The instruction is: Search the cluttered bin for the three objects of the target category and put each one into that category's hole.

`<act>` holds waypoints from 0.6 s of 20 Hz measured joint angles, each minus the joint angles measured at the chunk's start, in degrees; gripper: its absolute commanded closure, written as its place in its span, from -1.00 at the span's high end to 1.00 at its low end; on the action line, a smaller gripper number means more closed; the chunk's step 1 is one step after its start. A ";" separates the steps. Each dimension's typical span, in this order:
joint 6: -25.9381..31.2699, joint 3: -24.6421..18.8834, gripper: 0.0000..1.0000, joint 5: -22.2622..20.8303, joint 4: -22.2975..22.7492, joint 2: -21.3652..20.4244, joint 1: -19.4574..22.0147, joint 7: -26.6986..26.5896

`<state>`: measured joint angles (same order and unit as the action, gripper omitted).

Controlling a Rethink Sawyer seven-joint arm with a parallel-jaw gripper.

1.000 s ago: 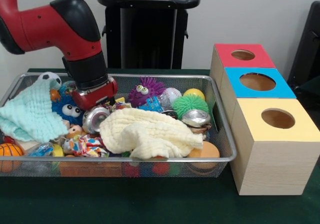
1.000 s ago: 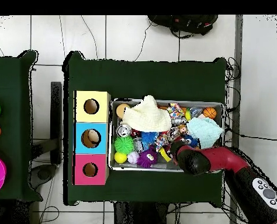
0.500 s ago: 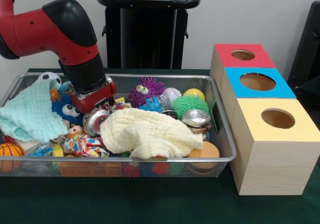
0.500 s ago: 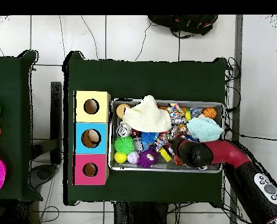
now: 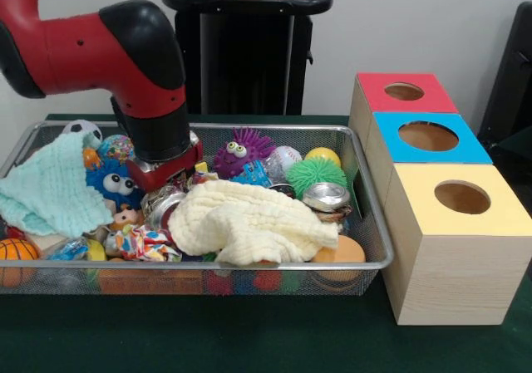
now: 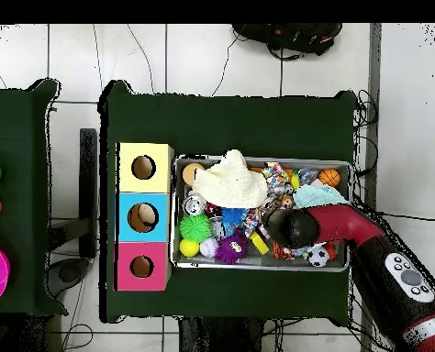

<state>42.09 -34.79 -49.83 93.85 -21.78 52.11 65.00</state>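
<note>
My claw [image 5: 172,184] is down in the clutter of the wire bin [image 5: 366,223], low over a crushed silver can [image 5: 165,208] lying against the edge of the cream cloth [image 5: 249,223]; my wrist hides the fingers, so I cannot tell whether they are spread or pinching. A second silver can [image 5: 326,196] lies at the cloth's other side, near the green spiky ball [image 5: 314,174]. Beside my claw sits the blue fuzzy toy [image 5: 116,184] with big eyes, next to the mint cloth [image 5: 50,192]. A purple spiky toy [image 5: 239,152] rests behind. Alongside the bin on the green counter [image 5: 249,340] stand the red box [image 5: 399,99], blue box [image 5: 428,140] and yellow box [image 5: 457,240], each with a round hole on top.
</note>
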 measured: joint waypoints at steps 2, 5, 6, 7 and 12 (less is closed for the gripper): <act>1.11 2.75 1.00 0.90 -1.07 -1.18 -3.59 2.82; 2.55 6.21 1.00 2.63 -2.40 -2.44 -8.06 7.49; 3.14 7.54 1.00 3.54 -3.05 -2.75 -9.75 9.69; 3.43 8.16 1.00 3.95 -3.39 -2.84 -10.50 10.73; 4.93 11.57 1.00 7.12 -6.12 -2.30 -13.78 16.31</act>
<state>47.02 -23.22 -42.72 87.72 -24.09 38.33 81.31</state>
